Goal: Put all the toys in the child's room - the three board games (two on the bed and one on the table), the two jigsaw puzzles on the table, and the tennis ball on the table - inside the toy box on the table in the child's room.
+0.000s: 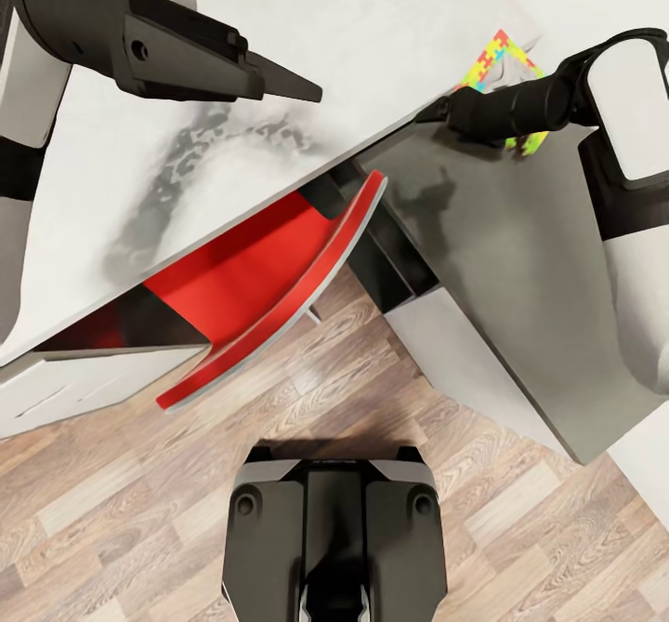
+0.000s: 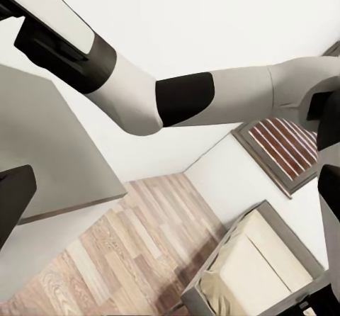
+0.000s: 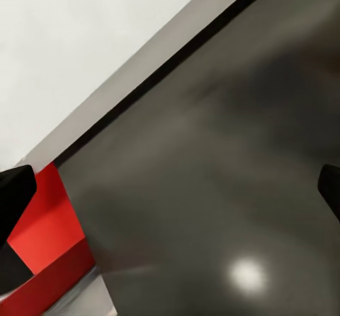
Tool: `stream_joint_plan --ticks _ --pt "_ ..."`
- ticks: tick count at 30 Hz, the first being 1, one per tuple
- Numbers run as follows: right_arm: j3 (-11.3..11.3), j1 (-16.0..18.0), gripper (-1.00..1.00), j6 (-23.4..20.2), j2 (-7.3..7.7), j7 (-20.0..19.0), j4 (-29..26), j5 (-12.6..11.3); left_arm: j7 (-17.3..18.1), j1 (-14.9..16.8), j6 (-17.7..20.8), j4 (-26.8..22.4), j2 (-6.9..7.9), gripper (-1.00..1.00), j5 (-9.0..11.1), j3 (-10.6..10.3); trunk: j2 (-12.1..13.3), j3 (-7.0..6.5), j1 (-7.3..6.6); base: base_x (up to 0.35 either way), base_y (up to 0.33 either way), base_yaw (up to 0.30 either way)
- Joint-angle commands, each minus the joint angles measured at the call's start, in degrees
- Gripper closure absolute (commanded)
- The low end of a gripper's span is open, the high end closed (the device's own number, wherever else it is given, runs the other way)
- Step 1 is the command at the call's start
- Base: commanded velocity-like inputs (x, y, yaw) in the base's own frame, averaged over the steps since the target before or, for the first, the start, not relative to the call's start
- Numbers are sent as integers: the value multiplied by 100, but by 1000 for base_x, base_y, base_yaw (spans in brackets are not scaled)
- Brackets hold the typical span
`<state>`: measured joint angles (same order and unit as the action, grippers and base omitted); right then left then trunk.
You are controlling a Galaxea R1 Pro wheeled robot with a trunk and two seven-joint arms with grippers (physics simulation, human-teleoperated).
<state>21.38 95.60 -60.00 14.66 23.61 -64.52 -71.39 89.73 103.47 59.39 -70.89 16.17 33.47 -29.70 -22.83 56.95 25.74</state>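
Wood-plank floor (image 1: pixel 121 501) and a pale table (image 1: pixel 372 18) seen from above, with a dark cabinet (image 1: pixel 520 306) at its right end. The toy box shows at the table's far right corner, partly behind the right arm; whether it lies on the table or on the cabinet I cannot tell. The right gripper (image 3: pixel 170 188) hangs just beside it over the cabinet top, jaws spread wide and empty. The left gripper (image 1: pixel 307 92) is over the middle of the table, also released, holding nothing.

The step looks like work at the toy box. It is a thin slab, so a top pinch may slip — better to slide it to the edge and nip the overhang.

A red chair (image 1: pixel 269 287) is tucked under the table's near edge. The white drawer unit (image 1: pixel 74 390) has its drawers shut — contents hidden
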Motion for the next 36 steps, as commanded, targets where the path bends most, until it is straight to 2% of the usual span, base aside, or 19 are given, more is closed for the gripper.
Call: stream_joint_plan --ticks 1,18,36 --pt "17 7 -100 0 6 60 -3 -59 27 7 61 3 4 -100 2 -15 -9 -3 4 0 0 0" --pt "106 17 -100 0 74 41 55 -65 27 7 61 5 0 -100 2 -15 -9 -166 4 0 0 0" --pt "147 20 -100 0 57 21 88 -69 27 7 61 9 0 -100 2 -17 -9 -337 4 0 0 0"
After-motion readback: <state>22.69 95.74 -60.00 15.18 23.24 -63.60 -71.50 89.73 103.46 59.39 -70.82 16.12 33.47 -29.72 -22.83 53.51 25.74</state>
